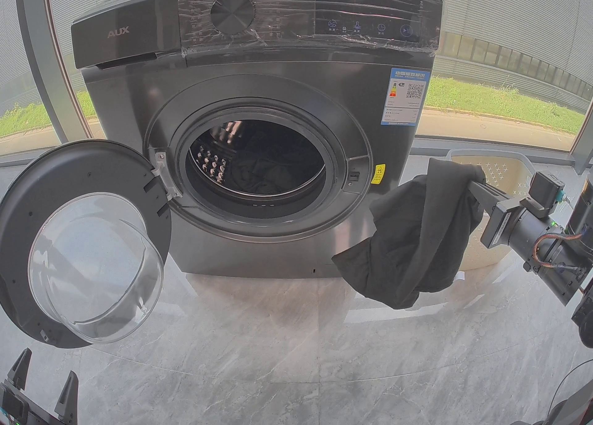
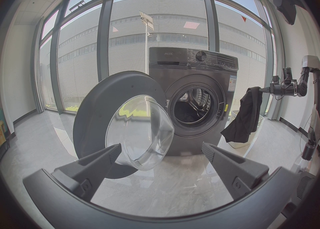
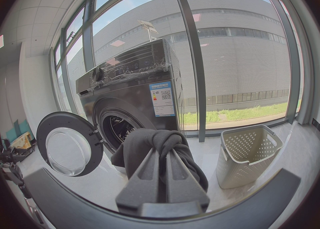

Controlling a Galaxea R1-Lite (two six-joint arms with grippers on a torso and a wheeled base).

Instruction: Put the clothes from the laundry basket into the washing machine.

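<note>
Dark garment point(image 1: 420, 235): held off the floor, clamped in my right claw point(image 1: 477, 188).

Head view. The garment hangs down from the claw, long axis roughly vertical, with the lower hem just above the floor and in front of the washing machine's point(image 1: 259, 74) lower right corner. The laundry basket point(image 1: 500, 167) stands behind it, right of the machine. The drum opening point(image 1: 256, 160) lies to my left of the claw, about level with it. The door point(image 1: 80, 241) is swung fully open to the left. Something dark lies low inside the drum; I cannot tell what. My left claw point(image 1: 48, 367) sits low at the near left, fingers apart, holding nothing.

Left wrist view. The left claw point(image 2: 160, 146) is spread wide, with the door point(image 2: 100, 106) close in front of it. Farther off, the right claw point(image 2: 263, 90) carries the garment point(image 2: 246, 116) beside the machine point(image 2: 196, 73), with the cloth apart from the cabinet.

Right wrist view. The right claw point(image 3: 162, 154) is pressed together on a bunched fold of the garment point(image 3: 146, 143). The opening point(image 3: 118, 128) shows beyond the cloth and the basket point(image 3: 246, 153) is well apart on the other side.

Judgement: the right arm is the one to finish. The move is a sideways carry to my left and in through the opening. The trailing hem hangs well below the grip and may catch on the door rim.
</note>
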